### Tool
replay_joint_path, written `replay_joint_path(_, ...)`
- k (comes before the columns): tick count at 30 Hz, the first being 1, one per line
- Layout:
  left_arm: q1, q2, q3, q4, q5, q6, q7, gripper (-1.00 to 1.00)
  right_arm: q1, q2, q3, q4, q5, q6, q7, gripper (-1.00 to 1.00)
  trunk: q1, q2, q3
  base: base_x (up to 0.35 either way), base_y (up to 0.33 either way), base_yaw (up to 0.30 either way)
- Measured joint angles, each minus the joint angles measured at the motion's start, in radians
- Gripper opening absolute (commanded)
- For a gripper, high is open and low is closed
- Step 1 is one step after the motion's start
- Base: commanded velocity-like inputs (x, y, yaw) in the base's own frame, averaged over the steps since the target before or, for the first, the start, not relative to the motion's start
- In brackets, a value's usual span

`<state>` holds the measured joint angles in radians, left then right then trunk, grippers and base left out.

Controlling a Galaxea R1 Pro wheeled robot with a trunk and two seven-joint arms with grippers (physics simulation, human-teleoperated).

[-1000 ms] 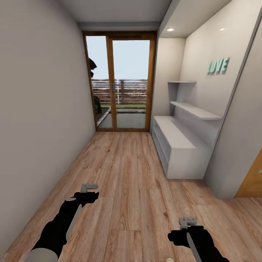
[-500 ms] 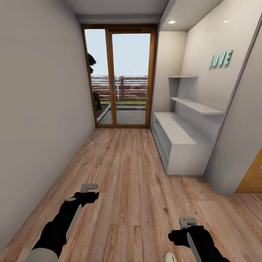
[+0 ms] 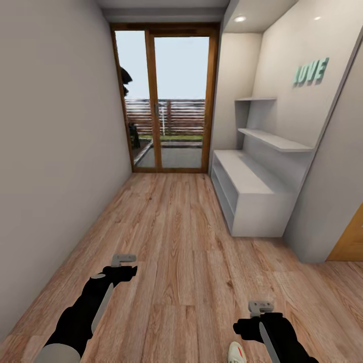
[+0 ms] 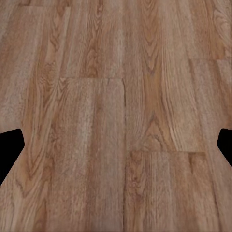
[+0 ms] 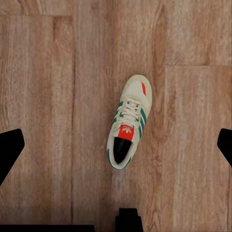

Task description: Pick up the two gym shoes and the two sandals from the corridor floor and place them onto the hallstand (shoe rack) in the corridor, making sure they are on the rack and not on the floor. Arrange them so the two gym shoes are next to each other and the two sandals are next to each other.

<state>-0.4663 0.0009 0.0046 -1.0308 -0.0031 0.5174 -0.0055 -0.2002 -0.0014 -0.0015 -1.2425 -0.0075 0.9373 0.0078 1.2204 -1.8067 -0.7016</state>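
One cream-white gym shoe with green stripes and a red tongue tag lies on the corridor floor, right below my right gripper, which is open and well above it. Its toe pokes in at the head view's bottom edge, beside my right gripper. My left gripper hangs open over bare planks. The hallstand, pale grey with open shelf levels, stands against the right wall ahead. The sandals are out of view.
Two staggered wall shelves and teal LOVE letters sit above the hallstand. A glass door closes the corridor's far end. A plain wall runs along the left; a wooden door edges in at the right.
The whole head view has shifted, so the camera moved. The gym shoe's toe has come further into view at the bottom edge. Both arms keep the same pose.
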Motion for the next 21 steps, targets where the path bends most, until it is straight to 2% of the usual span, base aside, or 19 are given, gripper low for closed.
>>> replay_joint_path(11,0.0,0.0,0.0,0.0,0.0,0.0,-0.001,1.0,0.0,0.0,-0.013,0.0,0.0,0.0,0.002,1.0,0.042,-0.077,-0.052,0.0,0.0,0.0)
replay_joint_path(14,0.0,0.0,0.0,0.0,0.0,0.0,-0.001,1.0,0.0,0.0,-0.032,0.0,0.0,0.0,0.003,1.0,0.054,-0.098,-0.066,0.0,0.0,0.0)
replay_joint_path(21,0.0,0.0,0.0,0.0,0.0,0.0,-0.001,1.0,0.0,0.002,-0.107,0.0,0.0,0.0,0.007,1.0,0.081,-0.147,-0.098,0.0,0.0,0.0)
